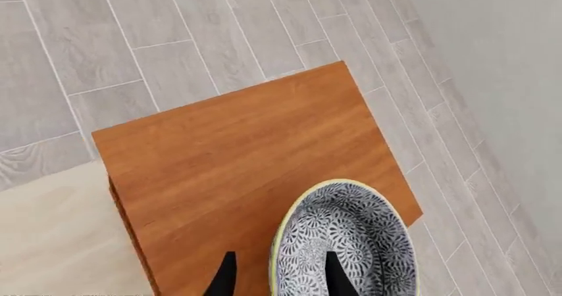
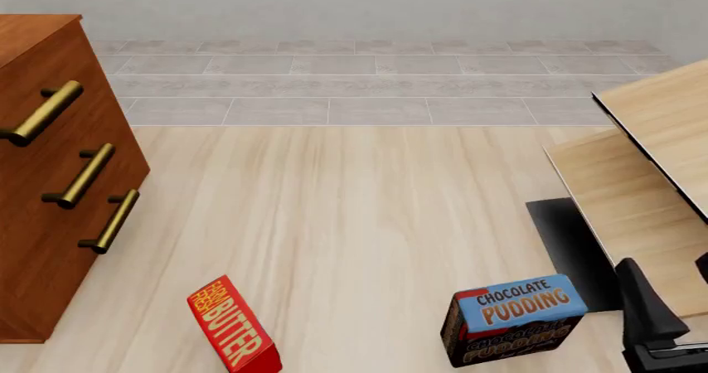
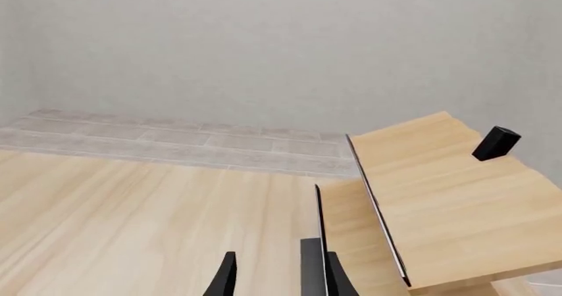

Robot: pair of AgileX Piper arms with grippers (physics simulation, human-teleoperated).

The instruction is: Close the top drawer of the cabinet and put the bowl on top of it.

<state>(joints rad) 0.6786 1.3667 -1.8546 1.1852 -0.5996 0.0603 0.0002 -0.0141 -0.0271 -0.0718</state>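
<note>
The bowl (image 1: 347, 243), blue-grey patterned with a pale rim, appears to sit on the cabinet (image 1: 237, 158) top near one corner. My left gripper (image 1: 281, 276) is open, straddling the bowl's rim with one finger inside and one outside. In the front view the cabinet (image 2: 33, 224) stands at the left. Its top drawer (image 2: 50, 66), with the uppermost brass handle (image 2: 45, 112), looks flush with the two lower fronts. The bowl and left gripper are outside that view. My right gripper (image 3: 281, 276) is open and holds nothing, low at the right (image 2: 652, 323).
A red butter box (image 2: 232, 327) and a chocolate pudding box (image 2: 515, 319) stand on the pale floor surface near the front. Pale light-wood furniture (image 2: 652, 166) with dark edges fills the right side, close to my right gripper. A small black block (image 3: 496, 143) sits on it.
</note>
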